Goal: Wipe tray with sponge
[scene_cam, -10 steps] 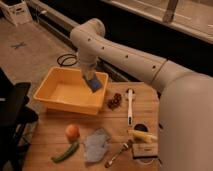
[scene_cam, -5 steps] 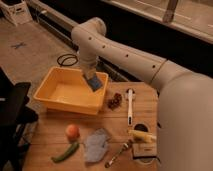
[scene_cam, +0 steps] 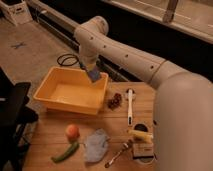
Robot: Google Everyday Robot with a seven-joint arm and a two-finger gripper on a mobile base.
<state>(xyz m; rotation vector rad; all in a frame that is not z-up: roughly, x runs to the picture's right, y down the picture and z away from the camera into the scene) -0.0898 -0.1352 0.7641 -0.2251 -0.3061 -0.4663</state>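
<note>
A yellow tray [scene_cam: 48, 97] sits on the back left of the wooden table [scene_cam: 42, 145]. My gripper [scene_cam: 90, 69] hangs from the white arm over the tray's far right corner. It is shut on a blue-grey sponge [scene_cam: 94, 75]. The sponge is tilted and sits just above the tray's far rim, at the right end of the tray. The tray's inside shows nothing else in it.
Dark red grapes [scene_cam: 115, 101] and a white utensil [scene_cam: 130, 105] lie right of the tray. An orange fruit [scene_cam: 72, 131], a green pepper [scene_cam: 65, 152], a blue cloth [scene_cam: 96, 145], a fork [scene_cam: 119, 152] and a yellow item on a dark cup [scene_cam: 140, 134] lie in front. A black chair [scene_cam: 12, 107] stands left.
The gripper and the sponge have moved slightly, from over the tray's right end towards its far rim.
</note>
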